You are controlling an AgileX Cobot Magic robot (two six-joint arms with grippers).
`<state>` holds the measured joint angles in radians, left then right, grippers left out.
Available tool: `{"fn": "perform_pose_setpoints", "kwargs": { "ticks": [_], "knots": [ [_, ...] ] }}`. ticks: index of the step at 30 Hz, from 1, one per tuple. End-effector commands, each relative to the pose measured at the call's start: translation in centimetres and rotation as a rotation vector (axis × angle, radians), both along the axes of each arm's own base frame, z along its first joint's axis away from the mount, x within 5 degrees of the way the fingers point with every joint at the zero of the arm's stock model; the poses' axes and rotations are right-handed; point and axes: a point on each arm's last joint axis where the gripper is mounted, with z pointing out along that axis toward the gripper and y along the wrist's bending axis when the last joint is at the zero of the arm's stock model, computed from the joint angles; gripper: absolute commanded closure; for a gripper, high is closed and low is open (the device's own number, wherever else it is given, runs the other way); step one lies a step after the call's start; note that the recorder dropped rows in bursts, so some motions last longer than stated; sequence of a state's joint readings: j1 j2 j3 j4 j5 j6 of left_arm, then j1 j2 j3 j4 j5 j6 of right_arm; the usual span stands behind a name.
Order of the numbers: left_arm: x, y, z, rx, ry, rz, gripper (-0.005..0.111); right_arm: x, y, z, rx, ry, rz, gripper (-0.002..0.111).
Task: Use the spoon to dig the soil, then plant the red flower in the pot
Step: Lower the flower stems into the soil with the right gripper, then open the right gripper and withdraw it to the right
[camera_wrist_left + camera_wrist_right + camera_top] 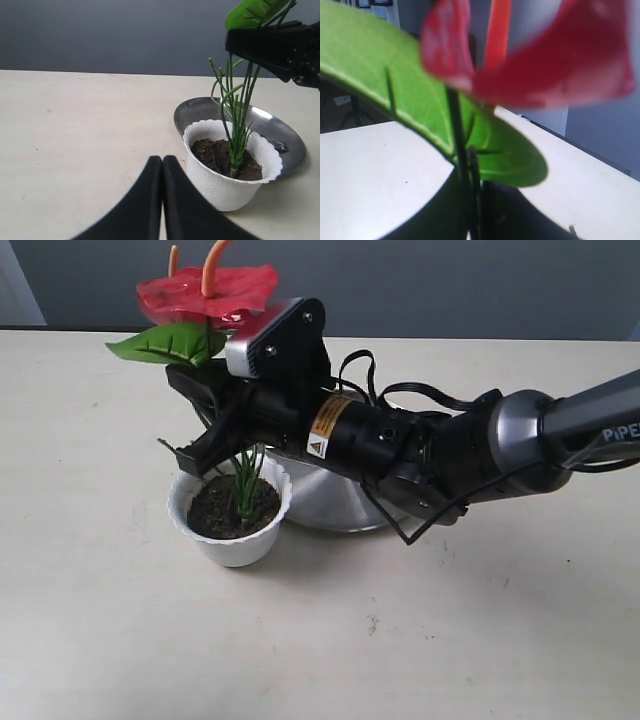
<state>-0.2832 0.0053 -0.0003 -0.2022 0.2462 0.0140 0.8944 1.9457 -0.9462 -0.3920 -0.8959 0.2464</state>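
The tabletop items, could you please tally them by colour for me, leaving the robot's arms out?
White: 1, the pot
Silver: 1, the steel plate
Red and green: 1, the red flower, its stems standing in the soil
Dark brown: 1, the soil in the pot
Total: 4

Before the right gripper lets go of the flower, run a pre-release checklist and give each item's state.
1. Stems reach the soil: ok, they enter it inside the pot.
2. Red flower upright: ok, the stems rise nearly straight, slightly tilted.
3. Right gripper holds the stems: ok, closed around them above the pot.
4. Pot stands level on the table: ok, beside the steel plate.
5. Left gripper clear of the pot: ok, shut and empty, short of the pot.
6. Stems planted firmly enough to stand alone: cannot tell.
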Motion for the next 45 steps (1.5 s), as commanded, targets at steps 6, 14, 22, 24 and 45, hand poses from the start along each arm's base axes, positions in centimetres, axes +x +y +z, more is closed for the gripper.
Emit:
{"fn": "perform_pose_setpoints", "kwargs": {
  "ticks": [6,14,22,24,45],
  "knots": [
    [0.0,0.0,0.1,-0.005,-0.009,-0.007,0.106,-0.4,-1.0,-5.0,-0.329,0.125,-0.02,0.079],
    [0.0,0.0,0.1,-0.005,-0.009,-0.007,0.106,-0.4,-1.2,-3.3,-0.308,0.113,-0.039,0.077],
    [0.0,0.0,0.1,-0.005,-0.009,-0.007,0.106,-0.3,-1.6,-2.8,-0.354,0.13,-0.071,0.059],
    [0.0,0.0,0.1,-0.005,-0.009,-0.007,0.106,-0.3,-1.7,-2.6,-0.367,0.127,-0.074,0.059],
    [0.0,0.0,0.1,-0.005,-0.009,-0.007,0.106,-0.5,-2.7,-1.6,-0.484,0.113,-0.095,0.059]
  ]
}}
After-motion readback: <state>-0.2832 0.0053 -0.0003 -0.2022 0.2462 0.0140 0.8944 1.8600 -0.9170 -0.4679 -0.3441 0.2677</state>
